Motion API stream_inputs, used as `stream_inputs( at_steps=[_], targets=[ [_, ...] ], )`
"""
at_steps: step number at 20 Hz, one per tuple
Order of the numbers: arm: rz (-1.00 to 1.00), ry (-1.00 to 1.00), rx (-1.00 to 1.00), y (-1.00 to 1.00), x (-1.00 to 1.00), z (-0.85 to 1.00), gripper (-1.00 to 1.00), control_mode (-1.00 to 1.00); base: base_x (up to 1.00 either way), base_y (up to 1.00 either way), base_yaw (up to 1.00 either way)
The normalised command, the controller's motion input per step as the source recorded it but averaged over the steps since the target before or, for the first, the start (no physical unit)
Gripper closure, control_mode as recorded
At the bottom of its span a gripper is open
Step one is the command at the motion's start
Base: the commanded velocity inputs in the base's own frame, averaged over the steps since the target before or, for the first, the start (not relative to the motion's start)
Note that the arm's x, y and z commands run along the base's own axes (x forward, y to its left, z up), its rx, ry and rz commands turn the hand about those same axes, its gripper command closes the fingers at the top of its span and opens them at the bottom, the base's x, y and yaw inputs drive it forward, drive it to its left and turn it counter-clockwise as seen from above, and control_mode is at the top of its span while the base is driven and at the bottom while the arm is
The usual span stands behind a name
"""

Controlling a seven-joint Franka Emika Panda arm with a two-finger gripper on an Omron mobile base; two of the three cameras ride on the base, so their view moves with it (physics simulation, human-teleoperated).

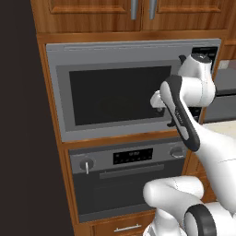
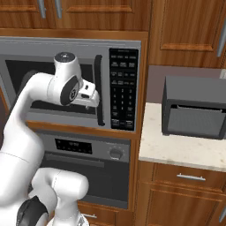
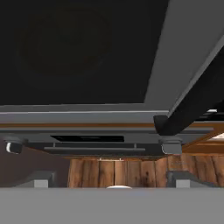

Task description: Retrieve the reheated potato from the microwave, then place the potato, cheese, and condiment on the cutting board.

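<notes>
Looking at the biggest thing first, the microwave is a big grey box set into the wood wall, and its dark door is shut. The potato must be inside it, but the dark window hides it, so I cannot say just where it sits. Under the microwave is the black oven with its round knobs.

Next comes the white arm. It reaches up in front of the microwave door, and the hand sits close to the glass, near the door's right side.

Then comes the handle. It is a long black bar that stands straight up and down, between the window and the keypad. In the right base view it is at about 3 o'clock from the hand, just beside it. In the hand view the handle runs slanted, from about 4 o'clock up toward 2 o'clock, because the hand looks steeply down along the door.

Last come the fingers. They are spread wide apart and hold nothing. The handle's low end is up and to the right of them, not between them yet.

I think the job now is to open the door. The fingers need to slide toward the handle, so the bar goes between them.
</notes>
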Motion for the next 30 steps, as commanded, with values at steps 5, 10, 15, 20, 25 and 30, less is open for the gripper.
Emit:
stream_inputs(
  at_steps=[5,10,15,20,25,30],
  targets=[
    [-0.06,-0.15,-0.04,-0.28,-0.08,0.07,-1.00,-1.00,0.00,0.00,0.00],
    [-0.01,-0.23,-0.03,-0.27,0.00,0.12,-1.00,-1.00,0.00,0.00,0.00],
    [0.00,-0.14,-0.03,-0.22,0.09,0.05,-1.00,-1.00,0.00,0.00,0.00],
    [0.00,0.00,-0.01,-0.17,0.30,0.01,-1.00,-1.00,0.00,0.00,0.00],
    [0.00,0.00,0.00,-0.07,0.46,0.00,-1.00,-1.00,0.00,0.00,0.00],
    [0.00,0.00,0.00,0.00,0.46,-0.03,-1.00,-1.00,0.00,0.00,0.00]
  ],
)
